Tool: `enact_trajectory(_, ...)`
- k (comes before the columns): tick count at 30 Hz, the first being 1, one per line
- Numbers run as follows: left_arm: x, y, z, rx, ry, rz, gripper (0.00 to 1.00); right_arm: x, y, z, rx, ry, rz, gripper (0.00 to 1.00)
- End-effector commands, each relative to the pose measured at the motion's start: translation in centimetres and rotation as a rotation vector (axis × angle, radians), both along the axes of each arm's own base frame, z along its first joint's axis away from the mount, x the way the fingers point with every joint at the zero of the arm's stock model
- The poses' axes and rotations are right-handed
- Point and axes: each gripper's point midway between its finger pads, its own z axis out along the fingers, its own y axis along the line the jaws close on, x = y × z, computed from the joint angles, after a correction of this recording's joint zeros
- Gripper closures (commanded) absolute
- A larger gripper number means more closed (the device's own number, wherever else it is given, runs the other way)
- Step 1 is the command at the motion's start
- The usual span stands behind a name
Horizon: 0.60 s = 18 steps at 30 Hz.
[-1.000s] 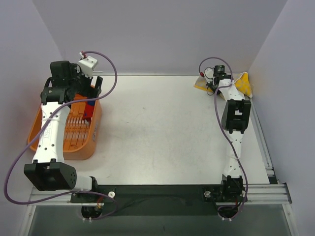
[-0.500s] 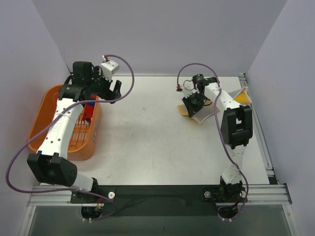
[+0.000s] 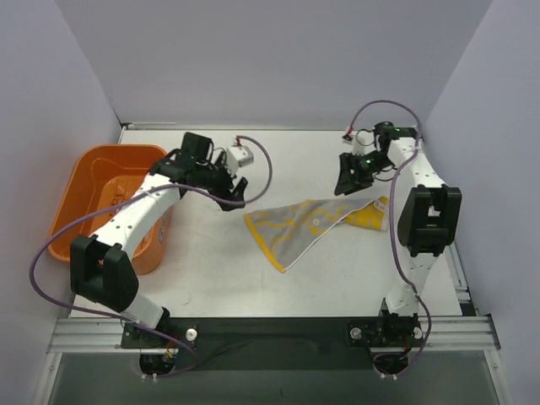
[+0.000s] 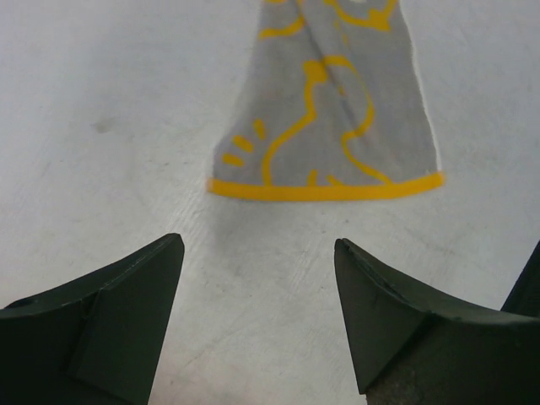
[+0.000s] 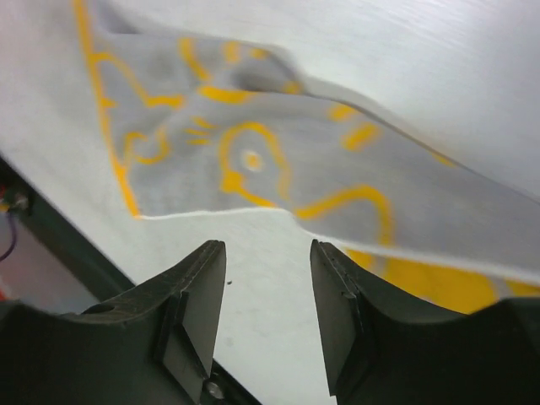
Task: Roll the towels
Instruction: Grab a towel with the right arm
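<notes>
The white table [image 3: 219, 270] fills the top view, closed in on three sides by pale walls [image 3: 270, 59]. At its left edge you see an orange tub [image 3: 84, 169]; the left arm [image 3: 135, 215] reaches out across the tub's right wall and hides part of its inside. The right arm [image 3: 426, 215] rises along the right edge and bends back toward the middle. Between the two grippers lies the towel [image 3: 316, 221], spread flat on the table near its centre: grey side up with yellow line markings, and a solid yellow patch showing at the end nearest the right arm. The left gripper [image 3: 238, 192] hangs just beside the towel's left end with its fingers spread wide. In your left wrist view the left gripper [image 4: 257, 253] has only bare table in its gap, and the towel's [image 4: 329, 110] yellow-bordered edge lies a little beyond the fingertips. The right gripper [image 3: 346, 181] sits above the towel's far right part. In the right wrist view its fingers [image 5: 198, 278] stand parted, gripping nothing, over the long edge of the towel [image 5: 253, 143]. A purple cable [image 3: 51, 245] loops beside the tub.
</notes>
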Motion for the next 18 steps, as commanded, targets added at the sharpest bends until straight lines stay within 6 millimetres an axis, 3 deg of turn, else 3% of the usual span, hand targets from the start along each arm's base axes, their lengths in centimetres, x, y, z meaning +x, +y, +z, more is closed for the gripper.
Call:
enact_trajectory(1,-3.6,-3.3,0.0,0.043,-0.125,-0.292,0.19,-0.1,-6.6,0.8,-0.191,-0.059,-0.041,0.56)
enact_trajectory(3,-6.0,-5.5,-2.2,0.099,-0.11,-0.424,0.25,0.2,-10.7,-0.6,-0.313,-0.043,-0.077,0.59)
enact_trajectory(6,-8.6,-7.6,-5.5,0.179,-0.052,-0.539,0.31,-0.1,-14.9,-1.7,-0.384,-0.004,-0.129,0.59)
enact_trajectory(9,-9.7,-8.7,-8.4,0.24,0.021,-0.568,0.34,-0.3,-17.5,-2.4,-0.442,0.01,-0.138,0.54)
enact_trajectory(14,-11.0,-10.4,-11.8,0.267,0.128,-0.579,0.39,2.0,-20.4,-3.8,-0.494,0.023,-0.197,0.5)
enact_trajectory(18,-11.0,-11.0,-12.8,0.265,0.153,-0.587,0.39,3.6,-21.0,-5.4,-0.501,0.015,-0.174,0.5)
